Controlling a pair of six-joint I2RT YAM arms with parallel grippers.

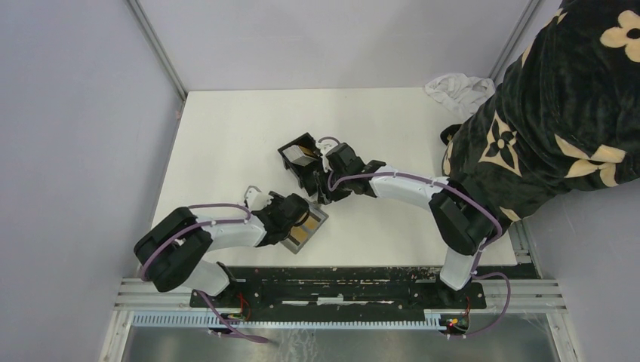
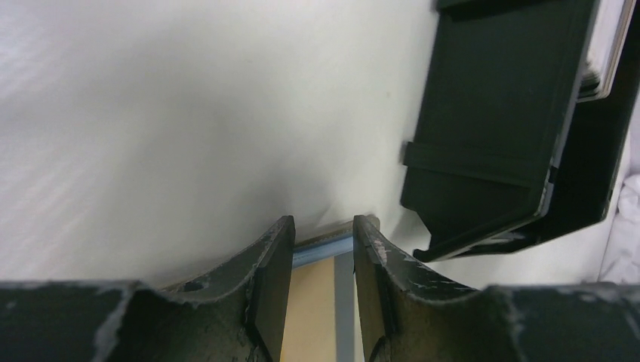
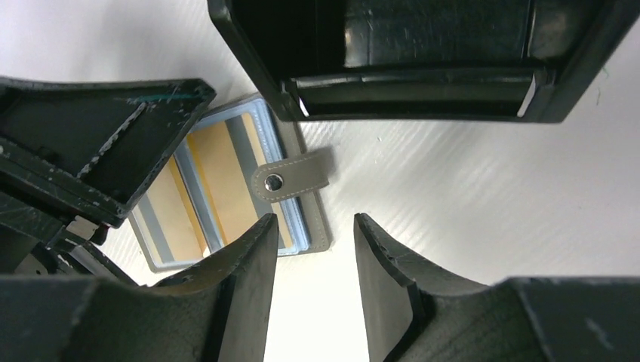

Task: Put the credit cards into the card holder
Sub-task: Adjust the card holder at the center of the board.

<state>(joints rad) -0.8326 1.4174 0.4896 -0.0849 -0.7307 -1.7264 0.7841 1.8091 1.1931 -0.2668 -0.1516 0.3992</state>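
Lying beside card holder (image 3: 423,83), grey snap wallet (image 3: 226,188)

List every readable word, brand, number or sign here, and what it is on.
No readable text in any view.
credit cards: tan and grey stripes, no print legible.
card holder: plain black, no label seen.
dark fabric: cream flower motifs, no letters legible.

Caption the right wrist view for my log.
Open right gripper faces black box and grey snap wallet; left gripper over wallet.
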